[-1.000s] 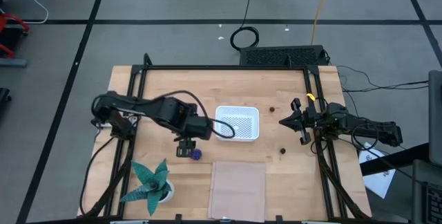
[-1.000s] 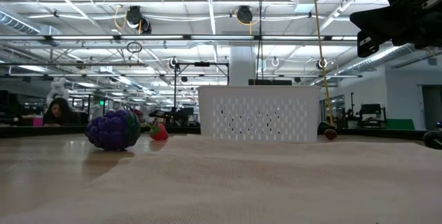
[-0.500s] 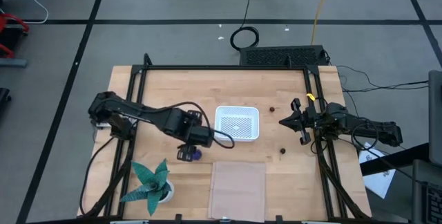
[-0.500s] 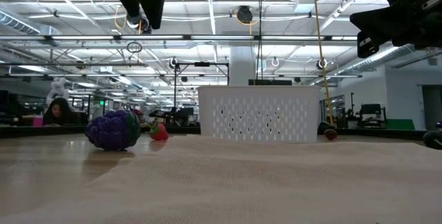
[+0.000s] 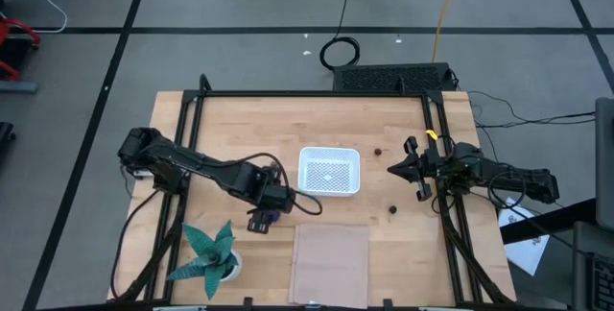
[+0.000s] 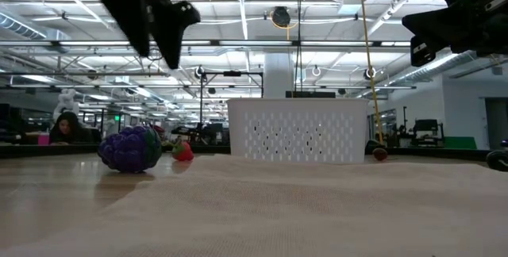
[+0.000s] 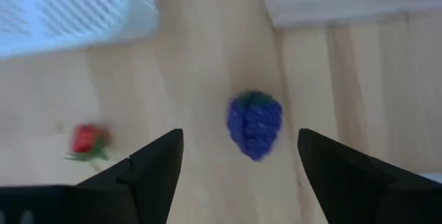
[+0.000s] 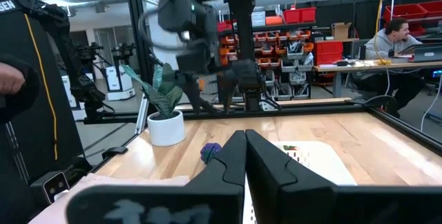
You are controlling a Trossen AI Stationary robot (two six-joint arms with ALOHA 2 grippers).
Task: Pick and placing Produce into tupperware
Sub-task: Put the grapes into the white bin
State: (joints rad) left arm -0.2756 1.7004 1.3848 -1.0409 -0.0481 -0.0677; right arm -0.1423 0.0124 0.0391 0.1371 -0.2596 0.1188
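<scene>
The purple lump [image 5: 273, 218] lies on the table near the left of the white tupperware [image 5: 329, 171], which is also in the low view [image 6: 298, 130]. My left gripper [image 5: 260, 222] hangs open above the lump. In the left wrist view its two fingers stand to either side of the purple lump [image 7: 254, 124] without touching it. The small red piece [image 7: 85, 141] lies close by. One brown ball [image 5: 378, 153] sits right of the tupperware and another [image 5: 393, 209] lies nearer the near edge. My right gripper [image 5: 408, 169] waits shut at the table's right edge.
A teal spiky potted plant [image 5: 206, 251] stands at the near left corner. A flat pinkish cloth [image 5: 330, 261] lies along the near edge, just right of the lump. Black frame rails border the table. People sit in the room beyond.
My left gripper has come down over the purple lump and shifted a little toward the near edge. In the low view it dropped from the picture's top partly into sight. The produce and the tupperware have stayed in place.
</scene>
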